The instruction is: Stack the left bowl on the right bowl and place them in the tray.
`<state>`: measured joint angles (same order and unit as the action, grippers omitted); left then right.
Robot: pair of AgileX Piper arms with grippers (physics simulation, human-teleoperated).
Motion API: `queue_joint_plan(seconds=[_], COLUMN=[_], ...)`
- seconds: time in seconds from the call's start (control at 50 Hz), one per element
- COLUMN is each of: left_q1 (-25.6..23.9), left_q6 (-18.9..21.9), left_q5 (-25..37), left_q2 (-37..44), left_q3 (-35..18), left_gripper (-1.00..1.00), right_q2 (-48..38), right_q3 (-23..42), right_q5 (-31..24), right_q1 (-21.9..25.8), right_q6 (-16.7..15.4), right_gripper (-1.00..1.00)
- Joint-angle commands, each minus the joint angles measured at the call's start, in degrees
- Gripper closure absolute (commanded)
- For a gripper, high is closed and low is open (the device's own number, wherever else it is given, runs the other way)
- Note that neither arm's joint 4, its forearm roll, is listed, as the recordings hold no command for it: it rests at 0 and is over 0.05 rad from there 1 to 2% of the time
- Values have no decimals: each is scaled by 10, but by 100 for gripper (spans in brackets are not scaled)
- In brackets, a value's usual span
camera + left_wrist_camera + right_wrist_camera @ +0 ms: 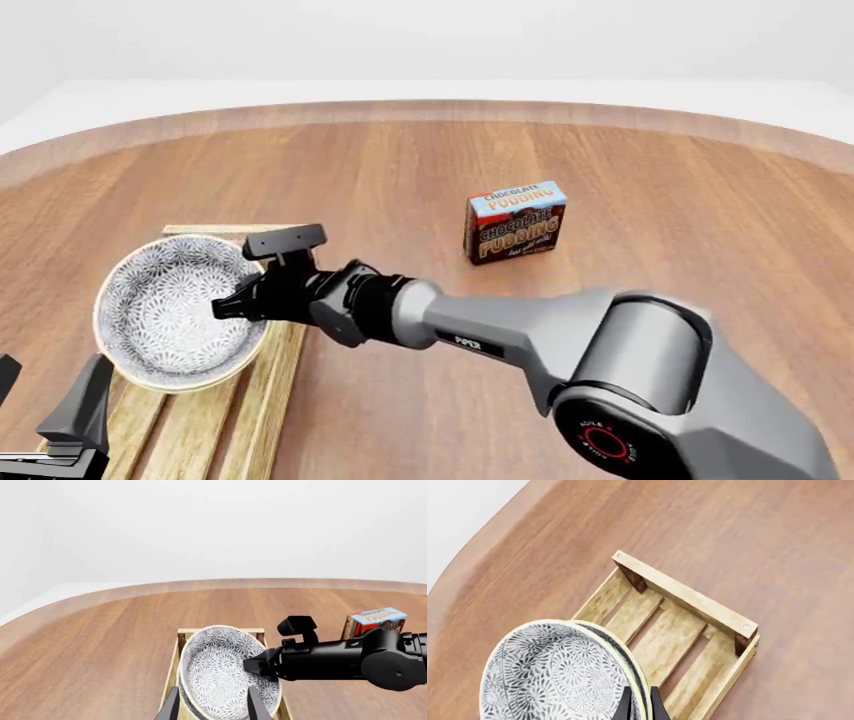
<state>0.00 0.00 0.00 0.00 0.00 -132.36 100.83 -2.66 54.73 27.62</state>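
Two patterned grey-white bowls are stacked one inside the other and tilted on edge over the far part of the light-wood tray. My right gripper reaches across from the right and is shut on the stack's rim. The right wrist view shows its fingers pinching the double rim of the bowls above the tray's slats. My left gripper is open and empty at the tray's near end. In the left wrist view its gripper frames the bowls, with the right gripper on them.
A chocolate pudding box stands upright on the wooden table to the right of the tray, and also shows in the left wrist view. The right arm stretches diagonally across the table's middle. The tray's end rail is at its far end.
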Motion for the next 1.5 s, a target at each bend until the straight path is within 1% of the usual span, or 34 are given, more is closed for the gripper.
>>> queue_joint_plan(seconds=[0.02,0.34,0.38,0.52,0.68,0.7,1.26,1.34,1.5], left_q1=[0,0,0,0,0,0,0,0,0], left_q6=[0,0,0,0,0,0,0,0,0], left_q5=[0,0,0,0,0,0,0,0,0], left_q2=[0,0,0,0,0,0,0,0,0], left_q3=[0,0,0,0,0,0,0,0,0], left_gripper=[-100,-100,-100,-100,-100,-100,-100,-100,-100], right_q2=[-6,-16,-19,-21,-25,-25,-23,-22,-7], right_q3=[13,21,25,26,35,34,34,32,27], right_q5=[-3,-10,-14,-16,-27,-26,-28,-28,-40], right_q1=[6,13,13,16,18,18,15,12,0], right_q6=[3,1,-5,-7,-19,-19,-23,-23,-31], right_gripper=[100,100,100,100,100,-100,-100,-100,-100])
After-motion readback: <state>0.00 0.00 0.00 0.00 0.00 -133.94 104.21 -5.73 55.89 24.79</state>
